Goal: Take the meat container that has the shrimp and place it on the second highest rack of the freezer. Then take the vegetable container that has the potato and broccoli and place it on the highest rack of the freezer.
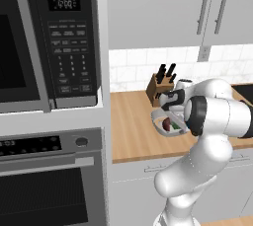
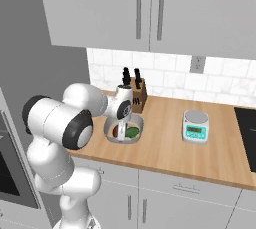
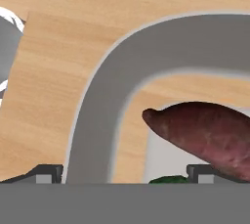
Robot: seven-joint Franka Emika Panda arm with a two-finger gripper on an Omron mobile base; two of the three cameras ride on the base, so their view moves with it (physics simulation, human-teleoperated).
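The vegetable container [image 2: 138, 123] is a grey rounded tray on the wooden counter [image 2: 165, 148], also seen in the left base view [image 1: 159, 127]. In it lie the dark reddish-brown potato [image 3: 205, 132] [image 2: 120, 131] and the green broccoli [image 2: 132, 132] [image 1: 176, 128]. My gripper [image 3: 126, 173] [image 2: 121, 124] points down over the tray's near end. Its fingers [image 3: 46, 172] stand wide open, one outside the grey rim [image 3: 97, 115] and the other over the potato's side. Nothing is gripped. The meat container with the shrimp and the freezer with its racks are out of view.
A knife block [image 2: 138, 94] [image 1: 159, 88] stands against the tiled wall just behind the tray. A kitchen scale [image 2: 195, 126] sits to the right, and a dark cooktop [image 2: 248, 128] beyond it. Left of the counter are the microwave [image 1: 49, 37] and oven [image 1: 49, 180]. White cupboards [image 2: 150, 8] hang overhead.
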